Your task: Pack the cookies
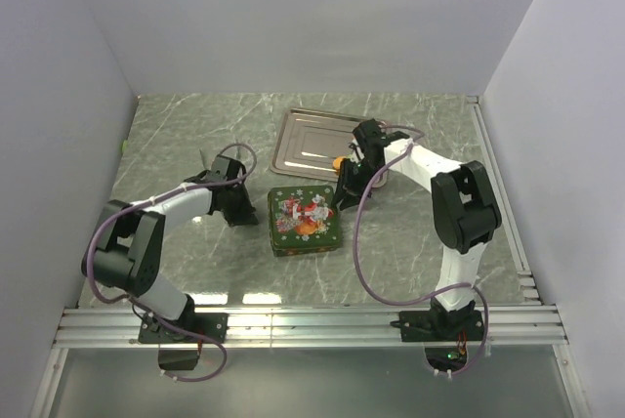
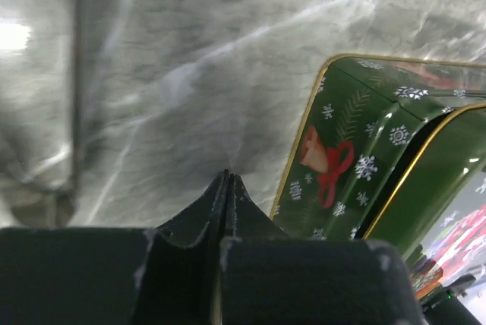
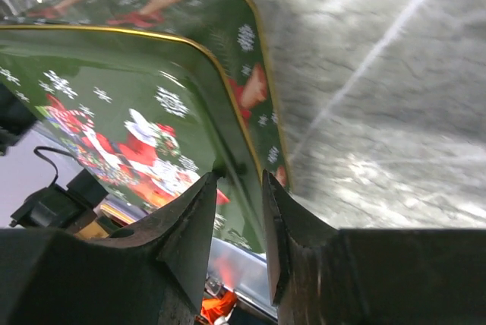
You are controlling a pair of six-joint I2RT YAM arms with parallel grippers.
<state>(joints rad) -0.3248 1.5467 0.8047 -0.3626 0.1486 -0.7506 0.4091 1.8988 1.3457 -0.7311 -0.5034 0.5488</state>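
Taking the green Christmas cookie tin [image 1: 304, 221] as the landmark: it is sitting lid-on at the middle of the marbled surface [image 1: 176, 145].

Just to the tin's left, the left tool [image 1: 232, 205] is moving low over the surface with its fingers pressed fully together and nothing between them; in the left wrist view the tin's side, with a bell and red bow, is lying just beyond its tip.

At the tin's far right corner, the right tool [image 1: 344, 193] is hanging with its fingers [image 3: 194, 226] slightly parted, straddling the lid's gold-trimmed rim without clearly clamping it. Behind the tin a steel tray [image 1: 312, 140] is lying, something orange [image 1: 338, 161] showing at its near edge.

No cookies are showing plainly, so this is fitting either a lid about to come off or one just seated. Whichever it is, the right tool is needing a square hold on that rim while the left is clear of the tin.
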